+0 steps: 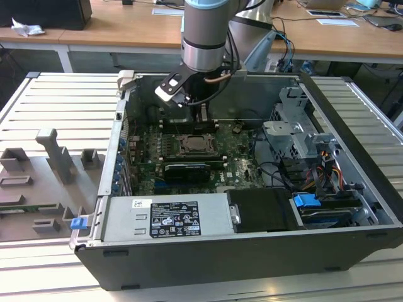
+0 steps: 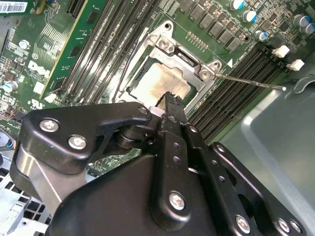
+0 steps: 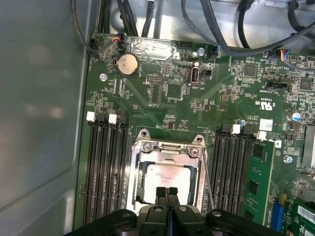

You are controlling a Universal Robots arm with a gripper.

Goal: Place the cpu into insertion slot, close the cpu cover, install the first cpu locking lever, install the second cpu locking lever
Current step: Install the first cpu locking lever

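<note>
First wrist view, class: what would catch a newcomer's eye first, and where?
The pale cpu draws the eye, framed by the silver cpu cover between black memory slots. The black end effector hangs at the cpu's edge; in the exterior view the arm reaches into an open computer case.

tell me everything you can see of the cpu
The cpu is a small flat square chip with a pale silver-beige metal face. It lies level in the insertion slot, showing through the window of the silver cpu cover. The claw, tips together, stands over one edge; whether they touch it cannot be told.
</note>
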